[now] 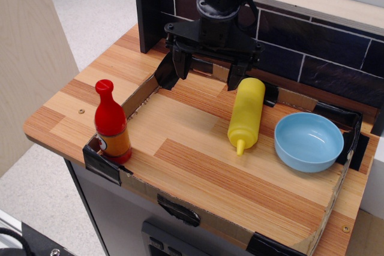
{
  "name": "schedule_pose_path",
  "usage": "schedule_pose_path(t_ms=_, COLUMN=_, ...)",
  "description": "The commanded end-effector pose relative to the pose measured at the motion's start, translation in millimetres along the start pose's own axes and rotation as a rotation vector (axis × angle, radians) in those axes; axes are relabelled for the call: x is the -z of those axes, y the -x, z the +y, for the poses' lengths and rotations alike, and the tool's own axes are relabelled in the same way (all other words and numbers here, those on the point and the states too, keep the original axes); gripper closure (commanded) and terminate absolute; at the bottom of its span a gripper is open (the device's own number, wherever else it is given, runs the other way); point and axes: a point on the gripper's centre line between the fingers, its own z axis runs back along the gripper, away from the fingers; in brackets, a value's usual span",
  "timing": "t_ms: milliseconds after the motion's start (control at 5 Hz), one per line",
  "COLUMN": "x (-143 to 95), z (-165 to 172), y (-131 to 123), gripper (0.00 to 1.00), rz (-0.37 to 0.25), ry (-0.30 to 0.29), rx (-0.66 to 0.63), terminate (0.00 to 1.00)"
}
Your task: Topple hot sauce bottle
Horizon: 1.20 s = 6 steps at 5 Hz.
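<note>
So the pincer (pixel 206 70) is hanging over the far edge of the wooden table (pixel 198 166), fingers spread wide apart with nothing between them, tips pointing down near the back strip of the cardboard border (pixel 141 91).

The hot sauce bottle (pixel 111 123) is well off to the pincer's left as seen here and a good way nearer the camera, standing upright in the front left corner of the taped-off area. Red glossy body, bulbous cap, orange label. Its base sits right against the low cardboard wall there, next to a patch of black tape (pixel 102 165). It's well apart from the pincer, nothing touching it.

Closer to the pincer, just below and to the right of its right-hand finger as seen here, a yellow squeeze bottle (pixel 246 114) is lying on its side, nozzle pointing toward the camera. Its flat end is near that finger, can't tell if they actually touch.

Further right of the pincer and nearer the camera there's a light blue bowl (pixel 308 141), sitting beside the yellow bottle but not touching it
</note>
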Motion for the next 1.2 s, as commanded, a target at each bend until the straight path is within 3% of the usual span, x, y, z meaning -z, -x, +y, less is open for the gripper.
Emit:
schedule_pose_path(t_ms=0, x=0, z=0, y=0, gripper=0.0, rz=0.0, ry=0.0, rx=0.0, terminate=0.0)
schedule_pose_path(t_ms=600, x=-48, z=68, y=10, gripper=0.0, rz=0.038, ry=-0.075, rx=0.247, terminate=0.0)
schedule_pose_path(t_ms=800, x=-51, z=80, y=22, gripper=0.0, rz=0.067, ry=-0.091, rx=0.366, terminate=0.0)
schedule_pose_path(t_ms=1000, x=-54, z=84, y=34, gripper=0.0, rz=0.064, ry=-0.06, rx=0.401, terminate=0.0)
